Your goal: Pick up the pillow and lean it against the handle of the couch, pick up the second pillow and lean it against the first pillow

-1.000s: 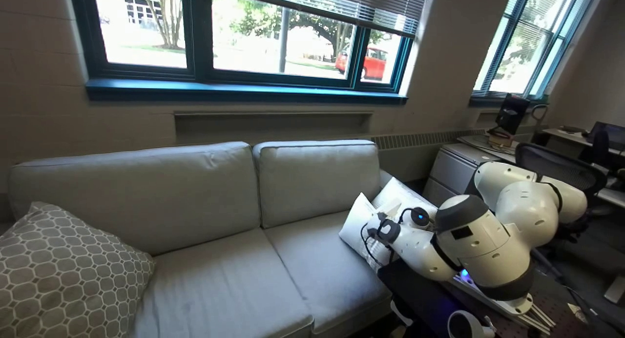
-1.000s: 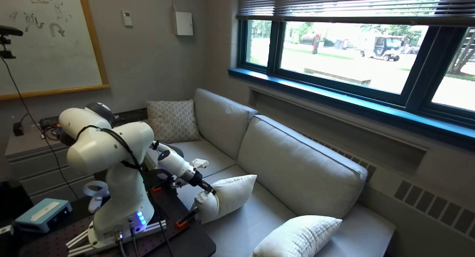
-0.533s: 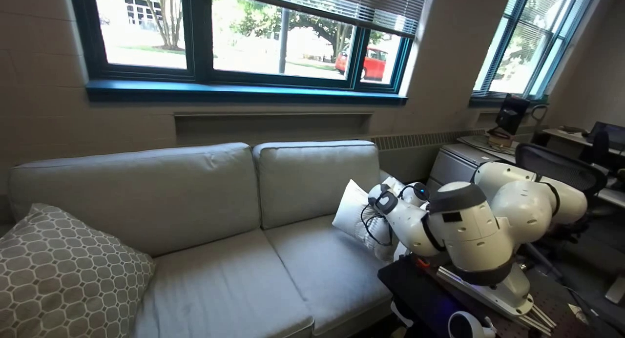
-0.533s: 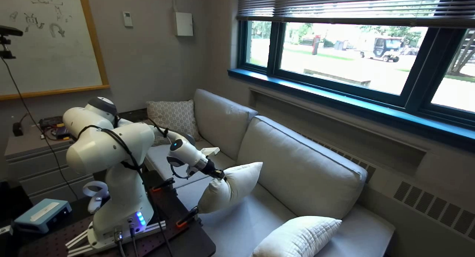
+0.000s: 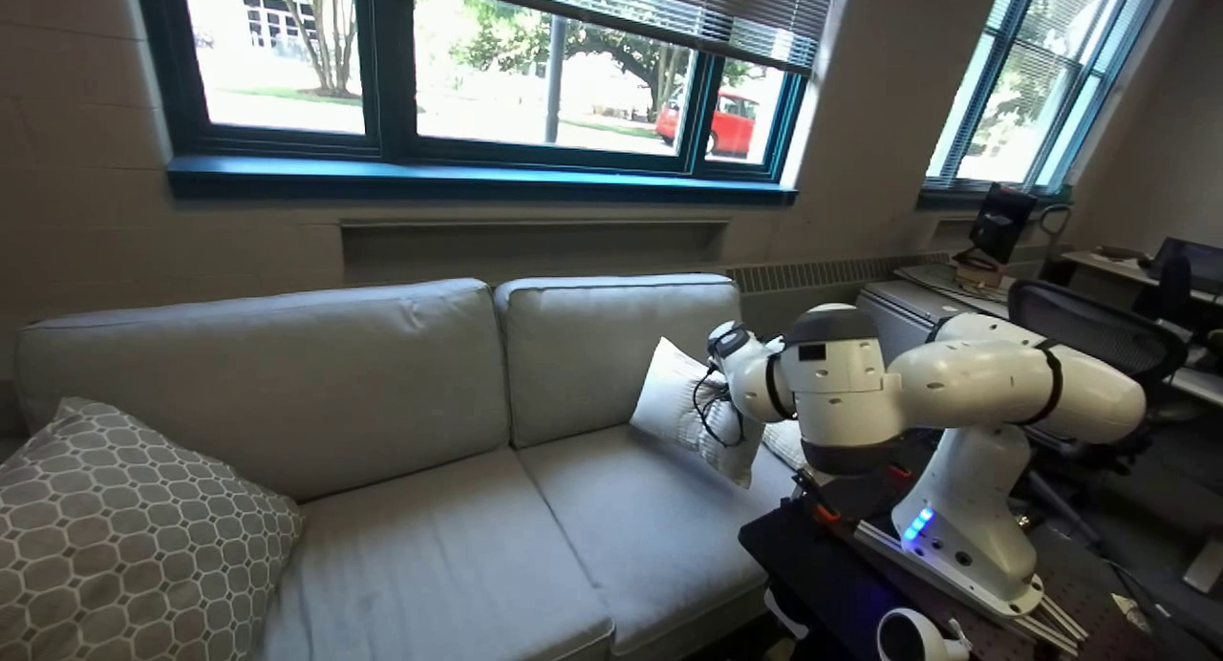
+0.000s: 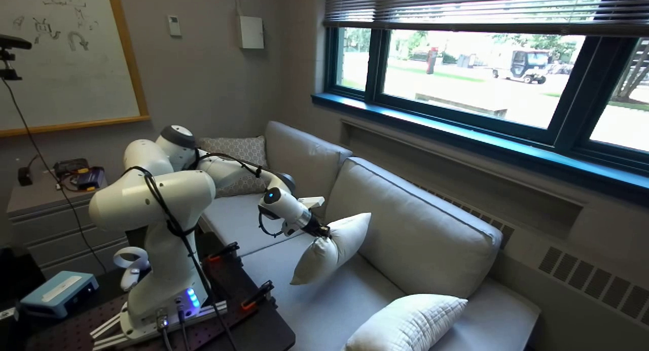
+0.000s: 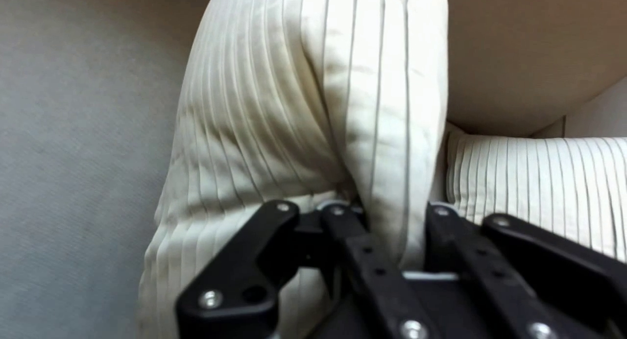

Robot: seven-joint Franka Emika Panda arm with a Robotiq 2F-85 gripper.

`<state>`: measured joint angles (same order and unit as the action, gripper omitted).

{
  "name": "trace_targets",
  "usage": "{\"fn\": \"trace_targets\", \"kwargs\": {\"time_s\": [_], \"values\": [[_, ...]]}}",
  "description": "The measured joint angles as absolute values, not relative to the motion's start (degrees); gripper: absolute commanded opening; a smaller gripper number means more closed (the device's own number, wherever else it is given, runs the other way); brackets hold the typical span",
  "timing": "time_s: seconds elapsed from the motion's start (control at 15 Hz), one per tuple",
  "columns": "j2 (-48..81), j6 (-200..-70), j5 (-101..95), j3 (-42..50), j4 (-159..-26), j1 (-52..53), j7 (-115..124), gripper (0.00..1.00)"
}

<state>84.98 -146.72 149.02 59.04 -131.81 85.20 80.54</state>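
Over the seat cushion (image 6: 355,295) of the pale grey couch (image 5: 411,508), holding the pleated white pillow (image 6: 345,239) by a bunched fold, with the two-finger gripper (image 7: 389,211) clenched on the cloth. Looks clear of the seat cushion and tilted, with one corner up beside the back cushion (image 6: 410,229); cannot tell about contact there. Judging by the other pleated pillow (image 6: 410,320), resting near the couch arm (image 6: 512,308), probably midway through the second placement, though not certain.

To do this well, hold the pinch firm, swing toward the couch arm high enough to clear the other pleated pillow, and avoid shoving that one flat. Turn the broad face parallel to it before lowering. Seat the bottom edge first, tip gently until supported, then release and back straight out, so as not to drag the fold along. Expect sway and droop from so small a hold.

Made, by the look of it, of soft fabric in fine parallel pleats, plump in the middle, pointed at the corners, deeply creased around the pinch. Likely to puff back out on release. On the couch, plain smooth cloth with seamed edges; on the patterned cushion (image 5: 143,537) at the opposite end, a pale lattice over grey, apparently no part of the job.
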Motion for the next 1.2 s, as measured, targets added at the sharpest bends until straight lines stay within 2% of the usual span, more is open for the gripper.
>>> {"fn": "trace_targets", "kwargs": {"time_s": [1.2], "values": [[85.06, -146.9, 148.82, 58.85, -110.1, 51.61, 66.42, 0.07]]}}
